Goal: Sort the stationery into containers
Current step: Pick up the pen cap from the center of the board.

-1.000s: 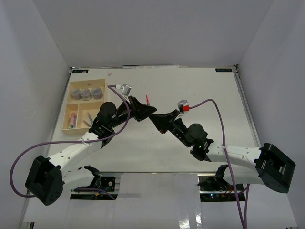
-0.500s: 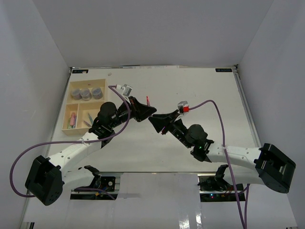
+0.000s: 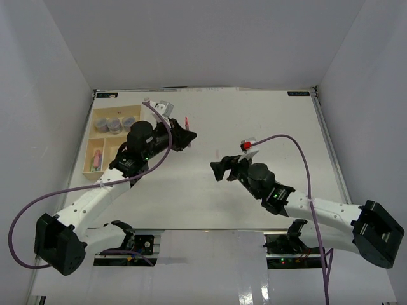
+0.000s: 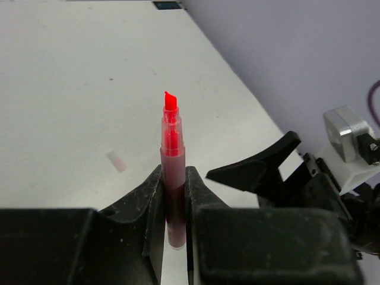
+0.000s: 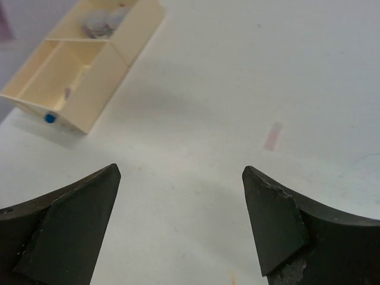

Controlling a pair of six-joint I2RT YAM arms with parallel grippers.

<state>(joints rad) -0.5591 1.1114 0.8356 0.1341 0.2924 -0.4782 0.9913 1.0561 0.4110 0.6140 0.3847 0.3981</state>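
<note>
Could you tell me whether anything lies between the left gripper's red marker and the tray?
Nothing visible does: no object stands on the table between the red marker, clamped in the left gripper, and the tray; only that arm's own wrist overhangs the tray.

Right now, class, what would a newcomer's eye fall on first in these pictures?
The bright red marker pinched in the left gripper, left of centre. Then the right gripper, wide open and empty, and the cream tray at far left with three grey pots in its long section.
</note>
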